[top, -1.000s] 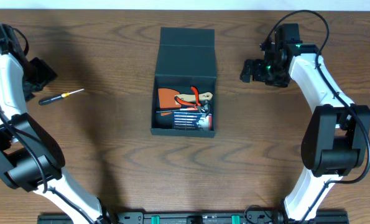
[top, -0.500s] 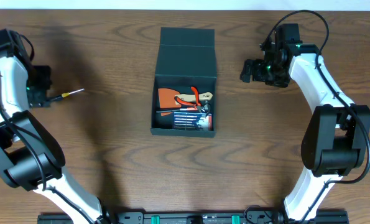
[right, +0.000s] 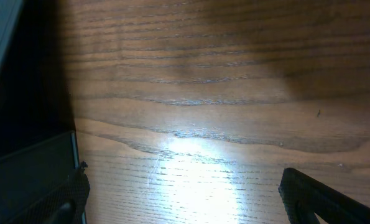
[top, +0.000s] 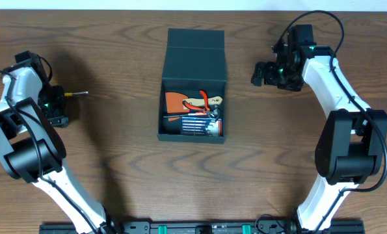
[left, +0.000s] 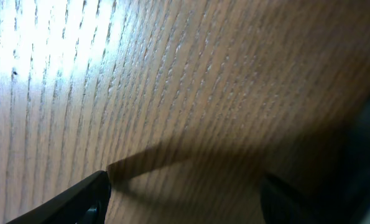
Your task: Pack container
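Note:
The container point(top: 194, 58) is a dark teal box at the table's middle, its flap lid open toward the back. Inside lie red-handled pliers point(top: 205, 101), an orange item point(top: 174, 101) and a blue packet of bits point(top: 194, 123). A screwdriver point(top: 80, 93) lies at the left; only its shaft and a bit of yellow show beside my left gripper point(top: 56, 112), which covers the handle. In the left wrist view the left gripper point(left: 185, 199) is open low over bare wood. My right gripper point(top: 258, 73) is open and empty to the right of the box, and also shows in its wrist view point(right: 185, 199).
The box's dark wall point(right: 29, 168) stands just left of the right gripper's fingers. Bare brown wood table point(top: 115, 169) lies on all sides of the box.
My left gripper has swung right and toward the front, from beyond the screwdriver's handle end to over the handle. The right arm and the box have not moved.

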Robot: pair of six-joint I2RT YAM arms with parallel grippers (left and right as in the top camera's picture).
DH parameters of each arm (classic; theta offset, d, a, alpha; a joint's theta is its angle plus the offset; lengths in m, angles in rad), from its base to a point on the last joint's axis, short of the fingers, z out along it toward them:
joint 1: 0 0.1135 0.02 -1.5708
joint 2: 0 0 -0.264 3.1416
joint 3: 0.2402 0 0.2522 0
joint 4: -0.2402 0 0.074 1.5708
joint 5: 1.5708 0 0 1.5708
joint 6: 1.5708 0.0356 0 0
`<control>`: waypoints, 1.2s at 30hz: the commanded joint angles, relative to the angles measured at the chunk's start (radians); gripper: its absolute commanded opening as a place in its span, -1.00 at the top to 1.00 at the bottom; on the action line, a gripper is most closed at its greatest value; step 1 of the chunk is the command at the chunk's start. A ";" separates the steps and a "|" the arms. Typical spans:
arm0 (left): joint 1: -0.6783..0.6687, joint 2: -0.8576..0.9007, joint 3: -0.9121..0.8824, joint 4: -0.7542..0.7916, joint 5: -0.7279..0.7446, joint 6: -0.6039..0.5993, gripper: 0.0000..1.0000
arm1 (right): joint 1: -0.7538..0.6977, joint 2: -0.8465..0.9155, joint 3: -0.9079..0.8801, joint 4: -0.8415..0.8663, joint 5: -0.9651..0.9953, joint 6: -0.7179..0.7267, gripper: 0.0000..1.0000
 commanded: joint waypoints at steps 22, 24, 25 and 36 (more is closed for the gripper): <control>0.004 -0.082 0.035 0.087 0.037 0.142 -0.17 | -0.002 0.000 -0.001 0.002 -0.001 0.014 -0.98; 0.004 -0.098 0.035 0.106 0.022 0.143 -0.18 | -0.002 0.000 -0.001 0.002 -0.001 0.014 -0.99; 0.004 -0.100 0.035 0.121 0.021 0.143 -0.18 | -0.002 0.000 -0.001 0.002 -0.001 0.014 -0.98; 0.002 -0.092 0.035 0.274 -0.010 0.183 -0.19 | -0.002 0.000 -0.001 0.002 -0.001 0.014 -0.98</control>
